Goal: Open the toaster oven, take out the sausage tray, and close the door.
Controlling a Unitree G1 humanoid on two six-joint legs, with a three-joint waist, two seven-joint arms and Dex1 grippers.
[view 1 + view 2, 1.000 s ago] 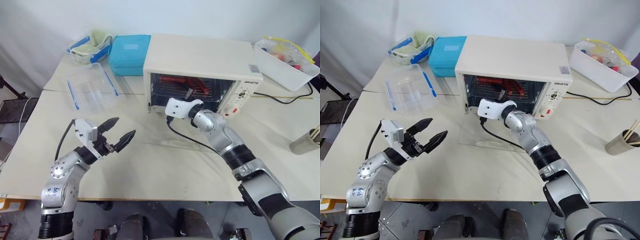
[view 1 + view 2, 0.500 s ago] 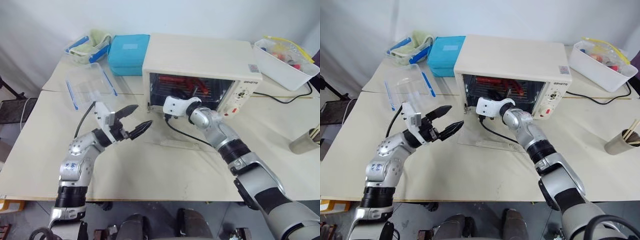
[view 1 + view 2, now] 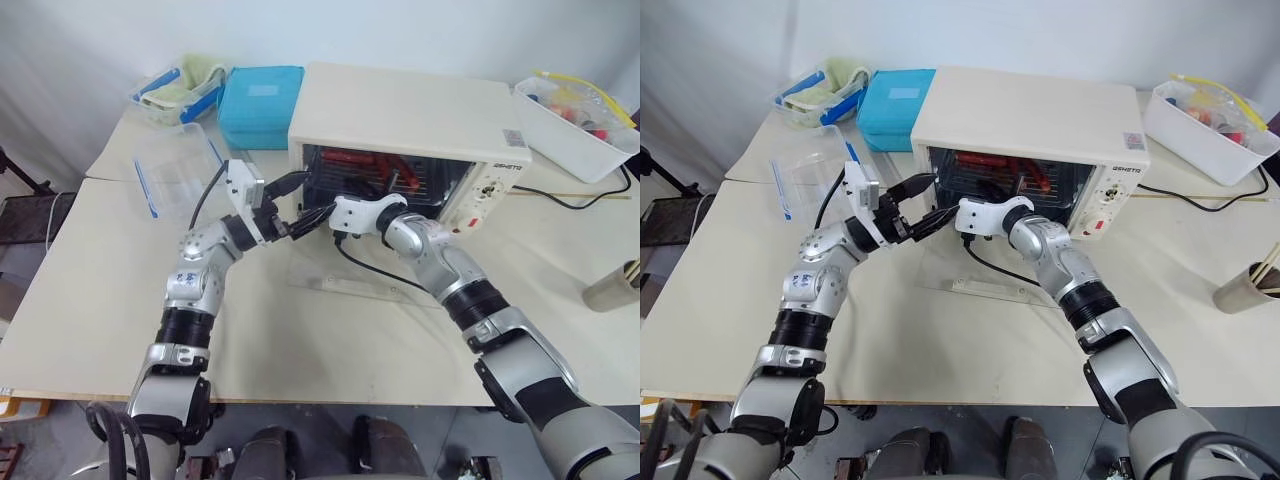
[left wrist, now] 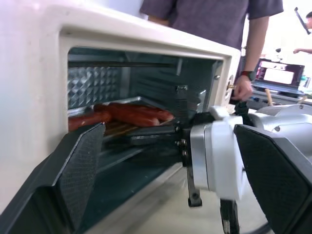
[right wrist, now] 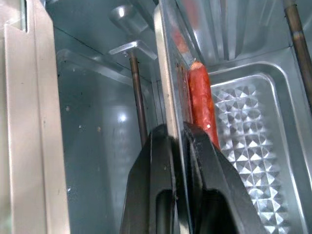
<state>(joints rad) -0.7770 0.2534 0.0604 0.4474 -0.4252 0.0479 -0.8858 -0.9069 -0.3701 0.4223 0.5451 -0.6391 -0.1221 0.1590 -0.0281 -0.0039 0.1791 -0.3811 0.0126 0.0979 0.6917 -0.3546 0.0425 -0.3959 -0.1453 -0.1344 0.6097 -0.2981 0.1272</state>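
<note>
The cream-white boxy toaster oven (image 3: 400, 135) stands on the pale table (image 3: 90, 280) with its cavity exposed. The door (image 3: 345, 280), a glass panel, lies folded down flat on the table in front of the opening. The shallow rectangular silver metal sausage tray (image 4: 141, 127), bearing several red sausages (image 4: 131, 113), sits inside the cavity on the rack.

The right end effector (image 5: 179, 146) reaches into the opening, clenched on the front rim of the tray; the right wrist view shows both black fingers pinching the thin metal edge, one finger under and one over, beside a sausage. The left end effector (image 3: 303, 205) hovers at the left side of the opening with its fingers spread wide, grasping nothing.

Handling assessment:
- The tray is thin sheet metal: stiff, light, and probably slick on the rack.
- The raised rim is the only practical place to take hold. A one-sided pinch is likely to let the tray tip once it leaves the rack.
- The sausages are round and loose; they may roll if the tray tilts. Keep the tray level during withdrawal.
- A second hold on the left part of the front rim by the left end effector would steady the load.
- Clear the lowered door before setting the tray down.
</note>
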